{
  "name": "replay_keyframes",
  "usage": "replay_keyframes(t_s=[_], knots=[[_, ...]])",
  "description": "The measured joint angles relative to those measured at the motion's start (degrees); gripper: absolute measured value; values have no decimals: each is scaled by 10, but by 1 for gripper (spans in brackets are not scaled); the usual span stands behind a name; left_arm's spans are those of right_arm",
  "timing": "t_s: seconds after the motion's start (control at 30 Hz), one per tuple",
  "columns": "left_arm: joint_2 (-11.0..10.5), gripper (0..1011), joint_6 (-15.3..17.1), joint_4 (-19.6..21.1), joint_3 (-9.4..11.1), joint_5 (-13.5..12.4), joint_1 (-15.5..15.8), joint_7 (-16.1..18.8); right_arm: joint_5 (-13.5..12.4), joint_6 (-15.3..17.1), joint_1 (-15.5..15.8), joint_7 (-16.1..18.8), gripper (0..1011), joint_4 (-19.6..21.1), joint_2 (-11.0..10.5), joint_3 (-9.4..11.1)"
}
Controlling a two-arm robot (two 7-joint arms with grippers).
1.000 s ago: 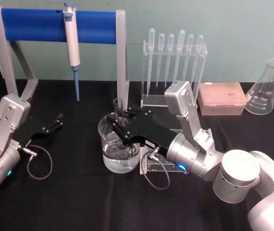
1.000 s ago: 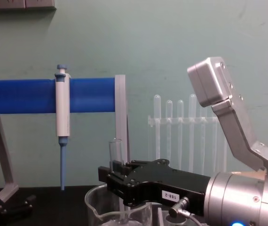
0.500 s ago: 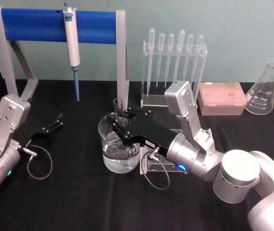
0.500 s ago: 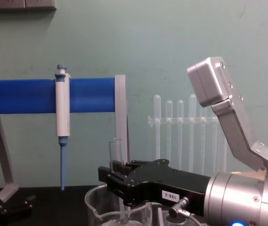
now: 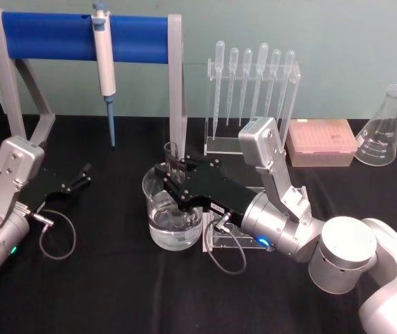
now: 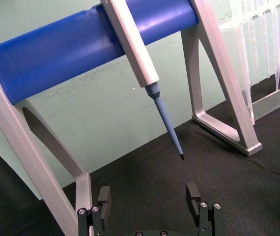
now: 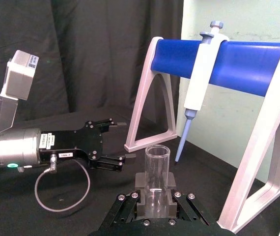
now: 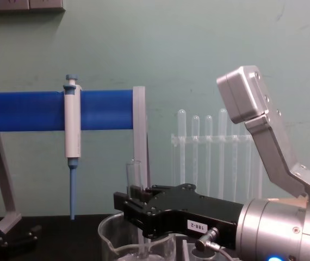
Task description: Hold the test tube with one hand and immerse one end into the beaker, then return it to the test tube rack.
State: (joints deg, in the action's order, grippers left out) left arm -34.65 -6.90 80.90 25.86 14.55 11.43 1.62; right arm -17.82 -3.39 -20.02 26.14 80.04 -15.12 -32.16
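Observation:
My right gripper (image 5: 173, 174) is shut on the test tube (image 5: 171, 153), a clear glass tube held upright. It grips the tube a little below the rim. The tube (image 8: 134, 173) stands over the wide glass beaker (image 5: 158, 229), and its lower end reaches down inside the beaker (image 8: 109, 239), which holds clear liquid. In the right wrist view the tube (image 7: 156, 172) rises between the black fingers of the right gripper (image 7: 155, 202). My left gripper (image 5: 83, 175) rests parked and open on the black table at the left, empty (image 6: 150, 196).
A grey stand with a blue bar (image 5: 80, 35) holds a pipettor (image 5: 104, 66) behind the beaker. A clear rack of plastic pipettes (image 5: 253, 97), a pink tip box (image 5: 322, 141) and a conical flask (image 5: 383, 129) stand at the back right. A small clear holder (image 5: 216, 240) sits beside the beaker.

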Motion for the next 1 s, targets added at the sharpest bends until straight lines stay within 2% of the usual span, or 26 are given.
replay_keyframes(t_s=[1.0], knots=[[0, 1000, 0, 0, 0, 0, 0, 0, 0, 0, 0, 0, 225, 0, 0, 0]])
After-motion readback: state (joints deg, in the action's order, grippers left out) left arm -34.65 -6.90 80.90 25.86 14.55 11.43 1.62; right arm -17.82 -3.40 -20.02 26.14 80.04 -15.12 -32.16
